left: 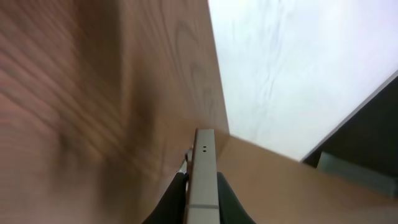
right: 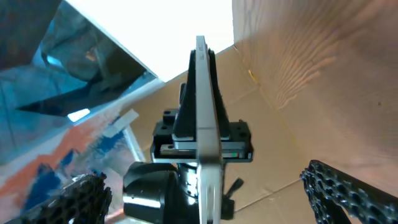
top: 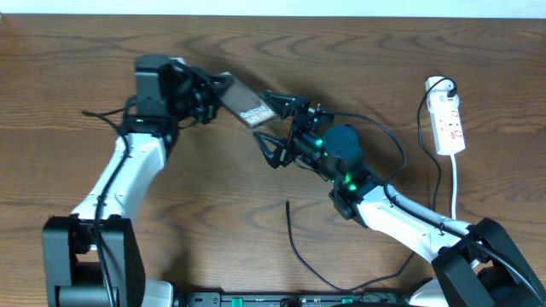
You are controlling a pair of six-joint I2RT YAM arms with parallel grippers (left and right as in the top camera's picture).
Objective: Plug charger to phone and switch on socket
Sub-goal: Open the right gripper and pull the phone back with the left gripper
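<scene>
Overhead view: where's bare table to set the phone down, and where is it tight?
Bare wood lies between the left arm and the charger, and along the top between the right pincer and the socket. It is crowded at centre, where the left pincer holds the phone just ahead of the open right pincer.

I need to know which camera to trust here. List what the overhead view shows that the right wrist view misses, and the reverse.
Only overhead: the socket far to the right, and the charger lying loose on the table, its tip free and away from the phone. Only right wrist: the phone edge-on, standing between the open fingers of the right gripper, touching neither. Both: the left gripper shut on the phone, the right gripper open.
</scene>
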